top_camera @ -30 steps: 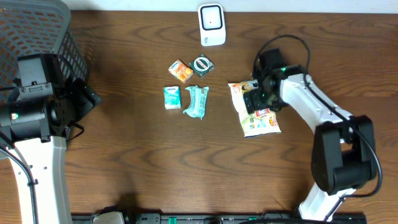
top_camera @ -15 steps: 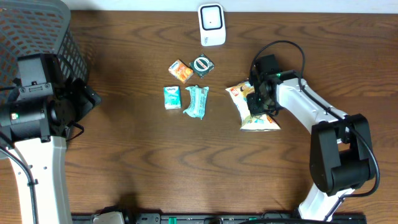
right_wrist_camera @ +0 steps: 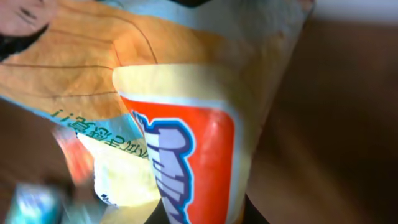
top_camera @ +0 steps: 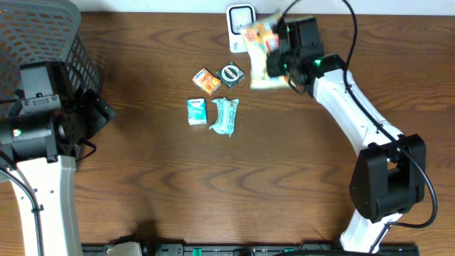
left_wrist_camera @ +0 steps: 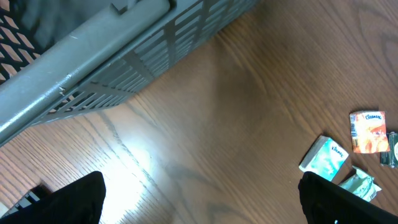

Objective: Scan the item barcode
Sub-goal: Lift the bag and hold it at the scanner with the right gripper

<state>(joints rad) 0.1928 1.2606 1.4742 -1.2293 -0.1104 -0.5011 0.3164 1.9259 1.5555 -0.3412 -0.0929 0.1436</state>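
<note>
Pickup done: right end effector (top_camera: 283, 58) pinched on snack bag (top_camera: 257, 44), held off tabletop (top_camera: 284, 178), partly over scanner (top_camera: 238, 20). Left end effector (left_wrist_camera: 205, 202) spread wide, idle near basket (top_camera: 43, 35). Left to do, prob.: show barcode to scanner; barcode not visible.

White arm links (top_camera: 352, 110) w/ black joints (top_camera: 387, 188), blk cables (top_camera: 354, 35).

Right of the scanner (top_camera: 242, 28) the way is shut — the bag (top_camera: 257, 50) overlaps its right edge, with the right arm (top_camera: 341, 99) slanting away behind it. Just in front of the scanner, four small packs (top_camera: 206, 81) cluster. Left of the scanner, bare table (top_camera: 142, 43) lies open as far as the basket (top_camera: 67, 28) and left arm (top_camera: 39, 128).
</note>
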